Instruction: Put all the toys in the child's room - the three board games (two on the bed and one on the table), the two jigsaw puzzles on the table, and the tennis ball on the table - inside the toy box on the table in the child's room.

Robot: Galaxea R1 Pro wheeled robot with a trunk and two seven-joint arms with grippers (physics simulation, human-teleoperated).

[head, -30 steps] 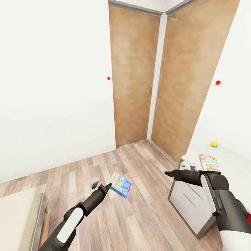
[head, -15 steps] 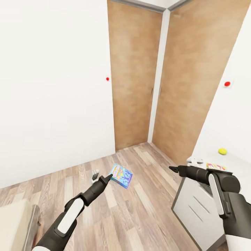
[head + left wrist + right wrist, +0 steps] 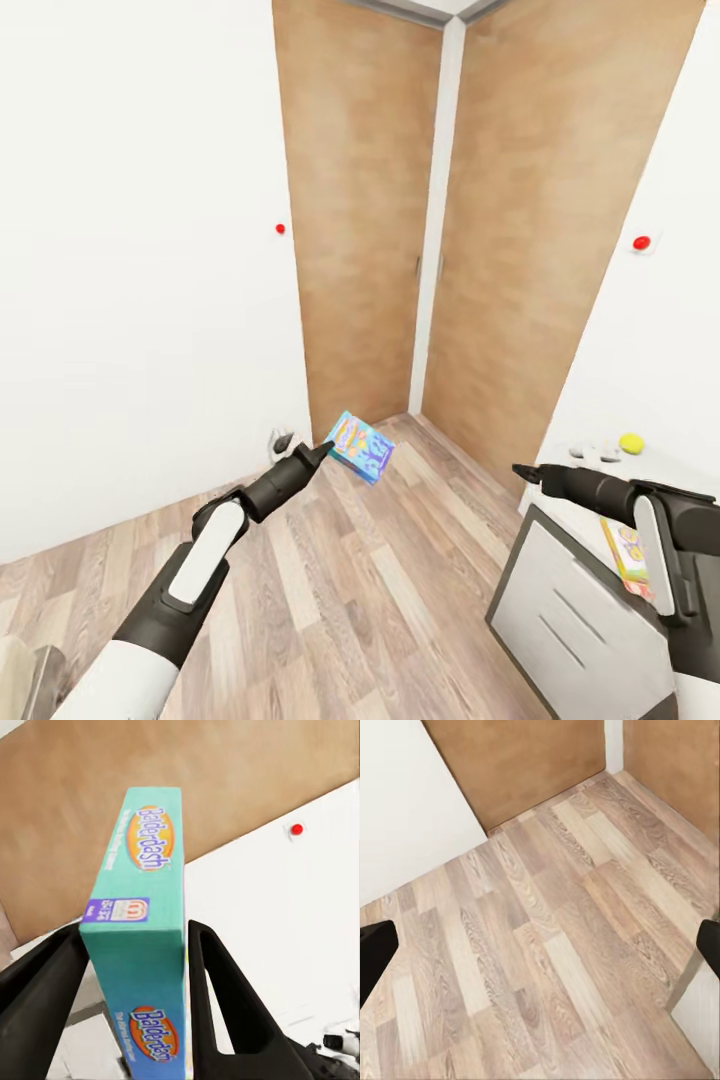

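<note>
Board game (image 3: 362, 447) (blue, tilted) is pinched by left hand (image 3: 322, 452); right hand (image 3: 525, 472), spread, is held at four o'clock.

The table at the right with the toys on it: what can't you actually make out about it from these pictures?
- Table, head view: its far end runs off the picture's right edge, so whatever stands there is out of sight.
- Flat printed thing on it: the right arm covers part; game or puzzle, cannot tell.
- Small grey bits beside the tennis ball: too small to identify.
- Left gripper holds a board game; left wrist view shows just its edge.
</note>
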